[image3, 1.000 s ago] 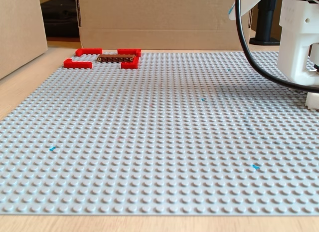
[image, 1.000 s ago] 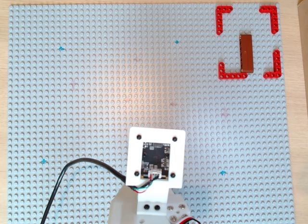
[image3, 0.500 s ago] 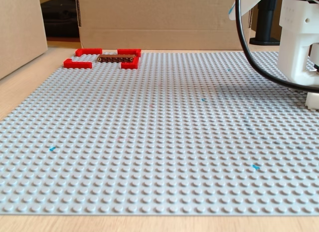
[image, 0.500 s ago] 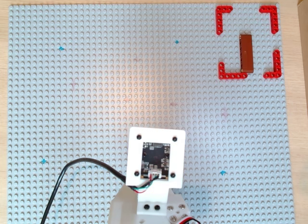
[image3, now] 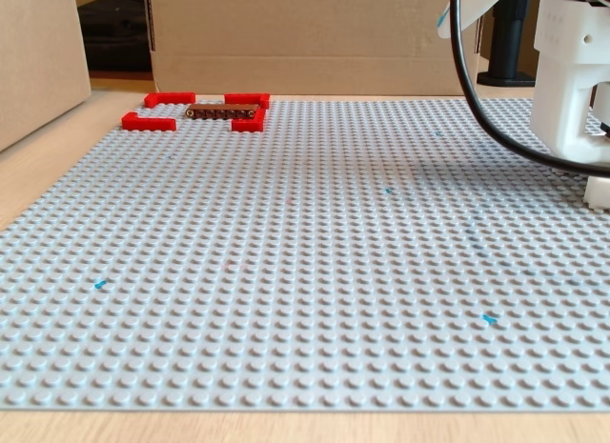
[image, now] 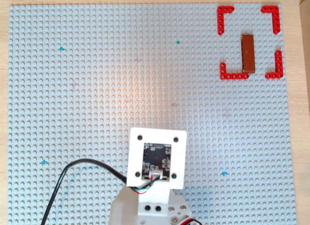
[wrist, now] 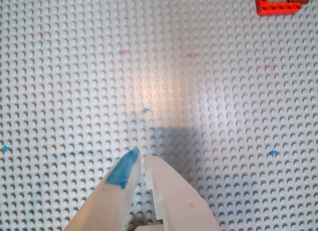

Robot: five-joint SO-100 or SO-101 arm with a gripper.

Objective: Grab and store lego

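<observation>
Lego (image: 248, 53): lies inside the red corner brackets (image: 234, 75) at the baseplate's (image: 121, 80) far right corner, overhead view. Gripper (wrist: 142, 159): jaws together, empty, above the baseplate's near edge.

A pale wooden desk (image3: 57, 167) carries a grey studded baseplate (image3: 305, 252), with cardboard boxes (image3: 295, 38) standing behind it.

Matt grey studded plastic baseplate (image: 97, 99), glossy red plastic corner brackets (image: 224, 13) near its far corner, smooth reddish-brown plastic lego (image: 248, 53) among them, white matt plastic gripper (wrist: 143, 159), pale wood table (image3: 57, 167) beneath, brown cardboard box (image3: 295, 38) behind.
</observation>
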